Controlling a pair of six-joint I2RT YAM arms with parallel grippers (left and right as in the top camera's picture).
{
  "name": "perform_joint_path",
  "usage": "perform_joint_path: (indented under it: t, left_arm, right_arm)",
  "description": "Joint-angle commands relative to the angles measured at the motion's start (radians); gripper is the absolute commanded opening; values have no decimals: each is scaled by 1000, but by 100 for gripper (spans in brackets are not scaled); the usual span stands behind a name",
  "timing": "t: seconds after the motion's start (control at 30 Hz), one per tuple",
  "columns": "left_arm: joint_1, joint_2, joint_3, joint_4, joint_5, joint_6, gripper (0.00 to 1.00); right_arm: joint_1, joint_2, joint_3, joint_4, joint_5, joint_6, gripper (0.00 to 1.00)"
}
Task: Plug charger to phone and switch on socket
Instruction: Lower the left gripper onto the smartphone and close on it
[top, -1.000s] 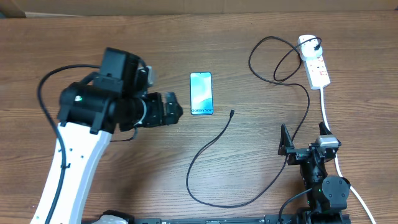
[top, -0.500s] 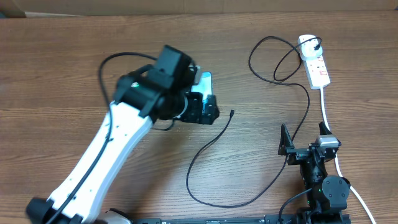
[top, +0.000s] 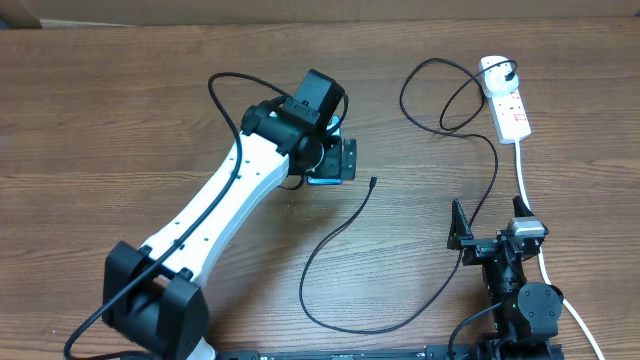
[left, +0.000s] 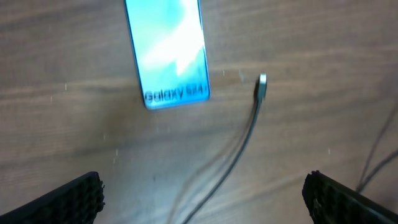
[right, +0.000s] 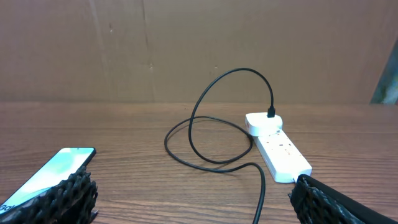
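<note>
You work on a brown wood-grain bench (top: 120, 110); its grain runs left to right in your overhead view; past its far edge stands a plain brown cardboard wall (right: 186, 43), marked by a slanting crease; a grey-green sliver (right: 388, 87) at its right is too small to identify.

1. Probably a robotics lab or test bench; little beyond the counter (top: 120, 120) shows.
2. A white arm (top: 220, 205) and a smaller black arm (top: 515, 290) stand at the near edge of the wood-grain counter.
3. Plain brown cardboard (right: 186, 43) walls off the back.
</note>
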Motion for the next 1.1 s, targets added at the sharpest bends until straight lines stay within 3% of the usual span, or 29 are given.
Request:
perform_joint_path:
  t: [0.0,0.17,0.37,0.7,1.07]
  left_arm:
    - [-3,50,22,65,-43,-24,100]
    - [-3,108,22,193,-49,-37,100]
    - [-3,159,22,212,-172,-177,100]
    - [-2,220,22,261,-165,-177,100]
    - [-2,289,22,309,-252,-168,100]
  right_arm:
    - [4,-8,-11,6,4,3,100]
    - [4,-8,-11,6,4,3,100]
    - [4,-8,-11,6,4,3,100]
    - [4,-8,-11,6,4,3,100]
    - [4,-8,-11,6,4,3,100]
